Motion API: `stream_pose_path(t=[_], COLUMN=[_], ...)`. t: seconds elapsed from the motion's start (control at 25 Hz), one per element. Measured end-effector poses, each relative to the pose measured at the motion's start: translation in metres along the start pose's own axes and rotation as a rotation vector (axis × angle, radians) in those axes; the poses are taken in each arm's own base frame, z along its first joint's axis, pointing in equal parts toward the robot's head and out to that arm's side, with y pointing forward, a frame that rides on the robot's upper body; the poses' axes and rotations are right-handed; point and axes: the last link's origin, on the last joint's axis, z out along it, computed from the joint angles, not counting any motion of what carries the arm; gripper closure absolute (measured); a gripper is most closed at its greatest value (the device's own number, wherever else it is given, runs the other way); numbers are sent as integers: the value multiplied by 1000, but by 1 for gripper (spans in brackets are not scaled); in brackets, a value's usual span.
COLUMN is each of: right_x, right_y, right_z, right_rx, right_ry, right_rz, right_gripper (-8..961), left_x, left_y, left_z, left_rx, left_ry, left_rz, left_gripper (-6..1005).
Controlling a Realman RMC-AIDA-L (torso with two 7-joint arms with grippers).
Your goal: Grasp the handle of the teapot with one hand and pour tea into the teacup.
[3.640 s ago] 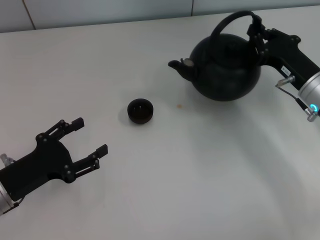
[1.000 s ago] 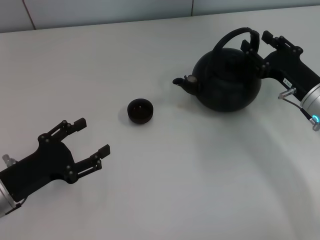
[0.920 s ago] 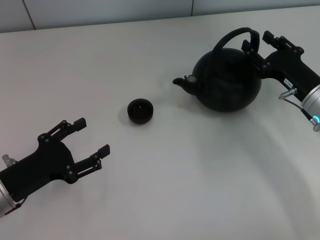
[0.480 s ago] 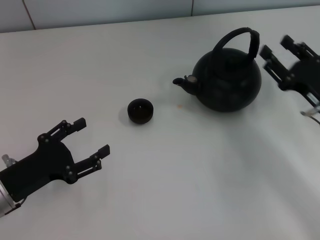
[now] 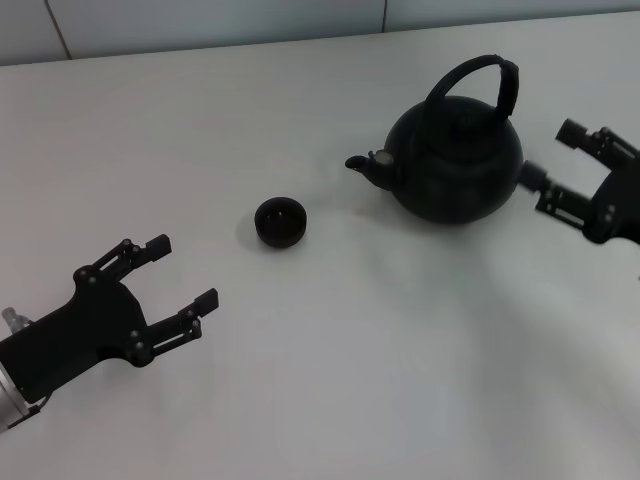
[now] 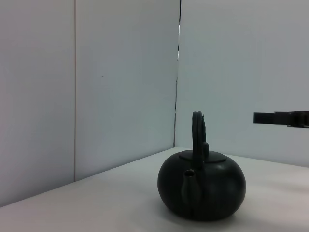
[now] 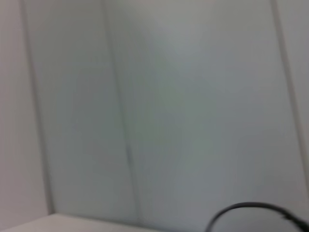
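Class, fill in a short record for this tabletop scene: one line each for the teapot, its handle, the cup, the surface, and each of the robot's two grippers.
Teapot: round matte black teapot standing upright, spout toward the cup
Handle: thick black arched bail handle, upright, ungrasped
Cup: tiny dark bowl-shaped teacup, apart from the spout; contents unclear
Surface: plain white table
Left gripper: open, parked near the front
Right gripper: open, beside the teapot, not touching it

Bare test bench in a lab-like room

A plain white table (image 5: 330,380) runs up to pale, unmarked wall panels (image 6: 120,82) split by narrow vertical seams. Two black robot grippers, left (image 5: 180,273) and right (image 5: 556,168), hang over it, with only a black teapot (image 5: 455,160) and small teacup (image 5: 280,222) set out.
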Motion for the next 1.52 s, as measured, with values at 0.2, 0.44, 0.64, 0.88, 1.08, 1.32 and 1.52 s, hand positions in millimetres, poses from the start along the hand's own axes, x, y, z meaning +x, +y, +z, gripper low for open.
stream_pose_path(t=[0.2, 0.44, 0.64, 0.88, 1.08, 1.32, 1.52], right_x=[-9, -23, -27, -21, -16, -12, -10], right_y=[1, -9, -16, -15, -16, -16, -14], right_z=[-3, -8, -9, -12, -14, -7, -4], right_rx=[-176, -322, -356, -368, -353, -348, -356], right_ry=[77, 179, 263, 310, 338, 349, 354], right_rz=[-18, -49, -61, -59, -61, -74, -80], right_gripper=[180, 144, 144, 144, 144, 144, 144], left_x=[1, 3, 5, 6, 6, 5, 5], left_y=[-1, -2, -4, -4, -4, -4, -4], left_z=[1, 3, 7, 7, 7, 6, 5], left_rx=[-4, -15, -28, -31, -37, -52, -56], left_ry=[1, 0, 0, 0, -2, -14, -18], left_rz=[4, 7, 12, 9, 6, 7, 0], left_gripper=[139, 140, 140, 140, 140, 140, 140])
